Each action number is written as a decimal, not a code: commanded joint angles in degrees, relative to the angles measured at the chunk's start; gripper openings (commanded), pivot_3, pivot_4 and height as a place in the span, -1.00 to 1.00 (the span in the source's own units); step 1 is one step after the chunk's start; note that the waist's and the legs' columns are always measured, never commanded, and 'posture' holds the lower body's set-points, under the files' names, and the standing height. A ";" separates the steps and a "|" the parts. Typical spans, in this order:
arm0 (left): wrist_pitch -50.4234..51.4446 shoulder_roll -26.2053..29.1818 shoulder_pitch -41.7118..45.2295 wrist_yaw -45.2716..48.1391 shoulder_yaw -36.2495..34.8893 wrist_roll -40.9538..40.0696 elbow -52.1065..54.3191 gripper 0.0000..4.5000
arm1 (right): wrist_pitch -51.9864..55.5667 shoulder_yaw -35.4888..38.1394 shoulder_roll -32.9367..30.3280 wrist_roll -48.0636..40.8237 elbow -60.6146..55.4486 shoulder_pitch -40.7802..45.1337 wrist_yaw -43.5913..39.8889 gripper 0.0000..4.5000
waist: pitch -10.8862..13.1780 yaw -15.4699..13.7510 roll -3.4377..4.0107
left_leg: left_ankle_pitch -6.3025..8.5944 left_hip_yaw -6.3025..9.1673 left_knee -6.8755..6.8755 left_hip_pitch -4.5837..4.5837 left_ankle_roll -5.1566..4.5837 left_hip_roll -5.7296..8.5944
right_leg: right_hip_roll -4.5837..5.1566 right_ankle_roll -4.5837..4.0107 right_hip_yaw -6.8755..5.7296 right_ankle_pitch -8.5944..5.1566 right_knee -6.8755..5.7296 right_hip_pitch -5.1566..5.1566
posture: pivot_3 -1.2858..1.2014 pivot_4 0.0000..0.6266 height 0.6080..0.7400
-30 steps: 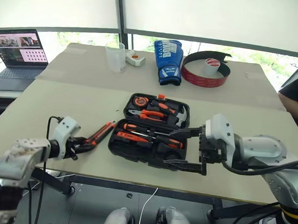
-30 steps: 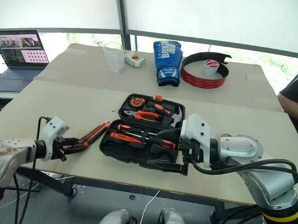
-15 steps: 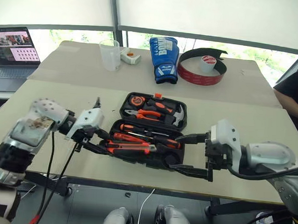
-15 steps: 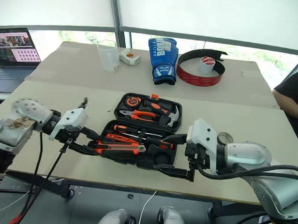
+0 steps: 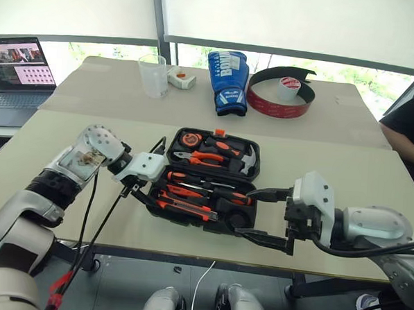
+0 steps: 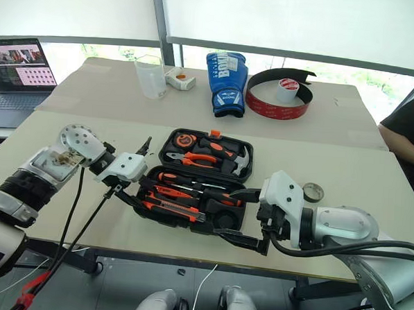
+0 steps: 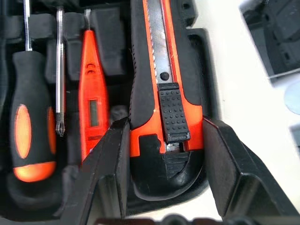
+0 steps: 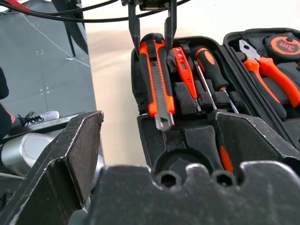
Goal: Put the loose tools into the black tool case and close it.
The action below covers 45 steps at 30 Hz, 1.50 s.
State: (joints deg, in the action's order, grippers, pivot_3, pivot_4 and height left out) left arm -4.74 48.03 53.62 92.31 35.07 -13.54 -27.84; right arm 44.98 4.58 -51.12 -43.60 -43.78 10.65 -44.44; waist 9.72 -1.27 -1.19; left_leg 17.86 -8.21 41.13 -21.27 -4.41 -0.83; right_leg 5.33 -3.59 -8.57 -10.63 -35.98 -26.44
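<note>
The black tool case (image 5: pixel 251 145) lies open in the middle of the table. My left gripper (image 5: pixel 151 194) is shut on the butt end of the black-and-orange utility knife (image 7: pixel 164 84), which lies along the case's front row; whether it is seated I cannot tell. Beside it sit the thin orange screwdriver (image 7: pixel 93 93) and a black-and-orange screwdriver (image 7: pixel 30 126). My right gripper (image 5: pixel 244 212) stands open at the case's front right corner, holding nothing. A small tape roll (image 6: pixel 310 192) lies on the table right of the case.
Pliers (image 5: pixel 205 157), a hammer (image 5: pixel 248 159) and a tape measure fill the case's far half. Further back stand a clear cup (image 5: pixel 153 76), a blue boxing glove (image 5: pixel 228 80) and a red-and-black band (image 5: pixel 283 96). A laptop (image 5: pixel 17 69) is far left. A person's arm (image 5: pixel 406 138) shows at the right edge.
My left gripper carried the utility knife from the table left of the case rightward over the case's front row, rolling its wrist. The right gripper stayed put.
</note>
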 commanded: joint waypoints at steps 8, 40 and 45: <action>7.47 0.71 1.86 0.19 -2.38 -5.72 3.77 0.98 | -0.31 0.86 -0.53 -0.65 -1.92 1.17 0.97 1.00 | 0.01 0.38 -0.01 | 0.01 0.04 0.07 -0.02 -0.02 -0.01 | 0.00 0.01 0.01 0.00 -0.02 0.00 | 0.03 -0.52 0.80; -6.83 -0.54 -2.74 0.19 -3.48 7.98 -0.95 -0.97 | -0.99 -0.40 0.36 -0.08 -1.06 1.81 1.26 1.00 | -0.05 0.74 -0.02 | 0.04 0.03 0.19 0.17 -0.06 -0.02 | 0.03 0.06 0.07 0.02 -0.11 0.16 | 0.03 -0.52 0.80; -7.39 -1.15 -1.10 0.19 -3.14 6.92 -2.49 -0.97 | -1.11 -0.36 0.42 -0.05 -1.16 1.61 1.51 1.00 | -0.06 0.61 -0.02 | 0.03 0.04 0.18 0.18 -0.05 -0.05 | 0.02 0.06 0.05 0.02 -0.17 0.16 | 0.03 -0.52 0.80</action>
State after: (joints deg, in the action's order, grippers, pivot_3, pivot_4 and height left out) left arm -12.39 46.16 51.78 92.33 31.07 -7.81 -28.56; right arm 44.97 3.00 -51.01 -43.55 -43.34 12.12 -43.27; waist 9.66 -0.66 -1.21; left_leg 17.90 -8.17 41.31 -21.10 -4.46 -0.88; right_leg 5.35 -3.53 -8.52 -10.61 -36.16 -26.28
